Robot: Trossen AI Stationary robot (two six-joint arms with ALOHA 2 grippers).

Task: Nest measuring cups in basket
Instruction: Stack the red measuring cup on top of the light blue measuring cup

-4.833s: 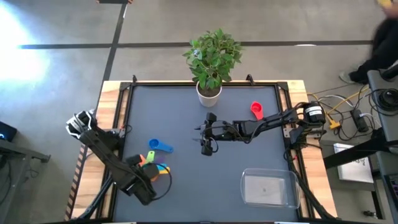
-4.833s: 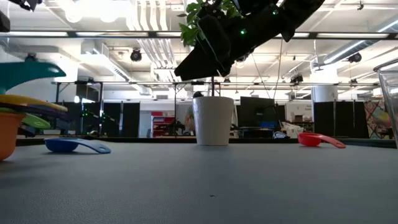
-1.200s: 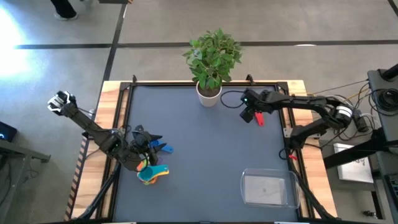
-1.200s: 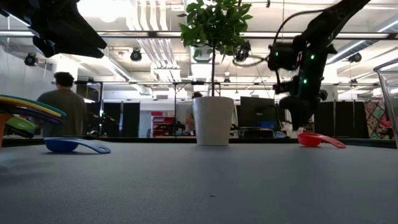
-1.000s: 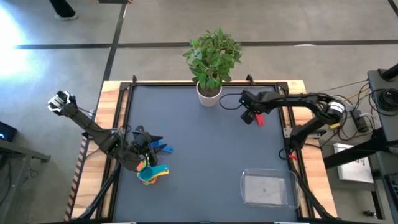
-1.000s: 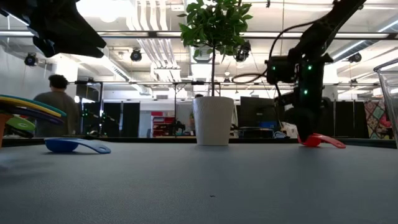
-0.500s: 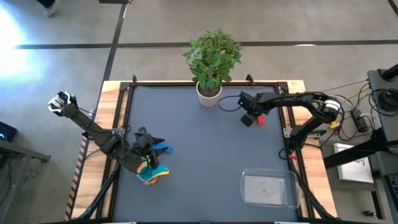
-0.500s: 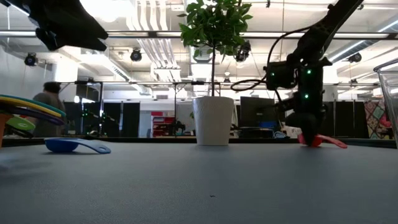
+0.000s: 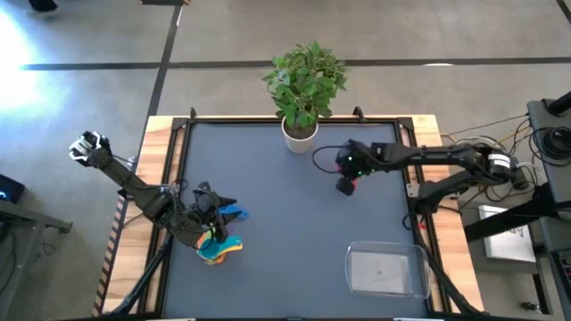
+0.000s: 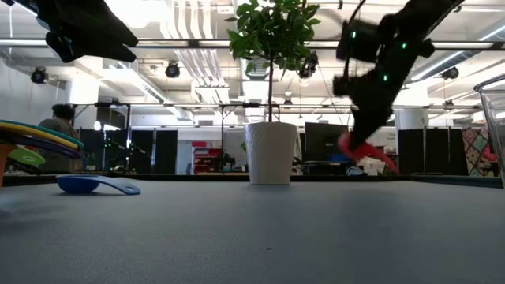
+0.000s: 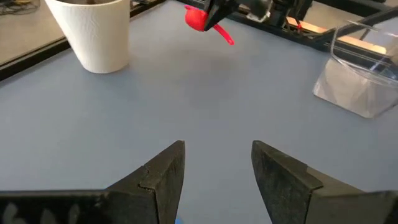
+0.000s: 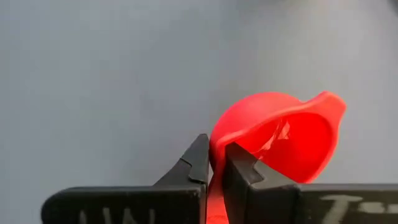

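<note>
My right gripper (image 9: pixel 346 184) is shut on the red measuring cup (image 12: pixel 280 137) and holds it above the table's far middle, near the plant pot. My left gripper (image 11: pixel 217 162) hangs open, nothing between its fingers, over the near left part of the table (image 9: pixel 214 214). Below it a stack of nested measuring cups (image 9: pixel 219 248) rests on the table, seen as yellow, purple and green rims at the left edge of the low view (image 10: pixel 28 142). A blue cup (image 9: pixel 235 212) lies beside the stack. The clear basket (image 9: pixel 385 270) sits at the near right. My right gripper pinches the red cup's flat handle (image 12: pixel 214 180) between its two fingers, close to the bowl. The fingers slant down from the table's far right side. The bowl (image 10: pixel 351 146) sticks out past the fingertips. The cup hangs tilted, clear of the table.
A white pot with a green plant (image 9: pixel 301 132) stands at the far middle edge, just beside my right gripper. Black rails and a wooden rim (image 9: pixel 169 160) frame the table. Bare grey mat (image 9: pixel 294 241) lies between the stack and the basket.
My right gripper has taken hold of the red cup, which lay on the table at the far right. It has lifted the cup clear and carried it toward the table's middle, tipping as it rose. The cup now hangs tilted below it.
</note>
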